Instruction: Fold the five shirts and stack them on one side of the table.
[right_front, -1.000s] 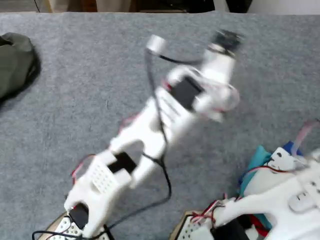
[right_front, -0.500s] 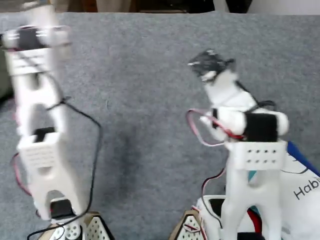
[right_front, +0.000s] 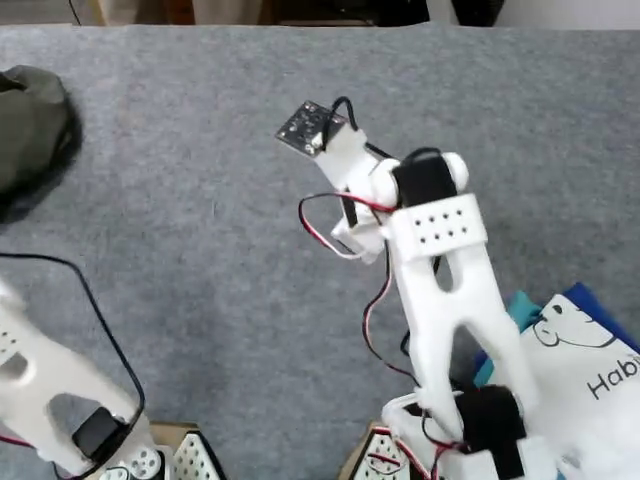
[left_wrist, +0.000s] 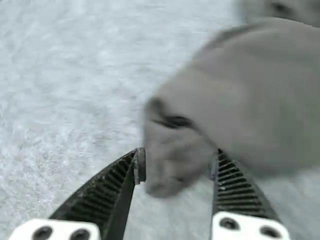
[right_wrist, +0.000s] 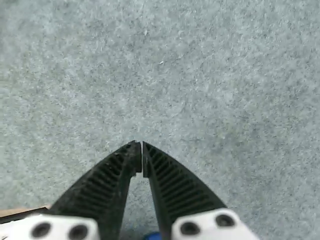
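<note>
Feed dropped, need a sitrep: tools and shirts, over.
Left tool open, at shirt. Right tool shut, above table. Shirt pile at left edge.

A grey, felt-like cover spreads over the whole surface (right_front: 200, 200), its nap finely speckled and evenly lit, with only soft shadows. Beyond the far edge runs a narrow strip of room: brown wood (right_front: 130, 10) towards the far left corner, a dark stretch (right_front: 350, 10) along the middle, and a pale patch (right_front: 570, 10) at the far right corner.

Left gripper (left_wrist: 177, 165) jaws apart; right gripper (right_wrist: 140, 153) jaws together.
</note>
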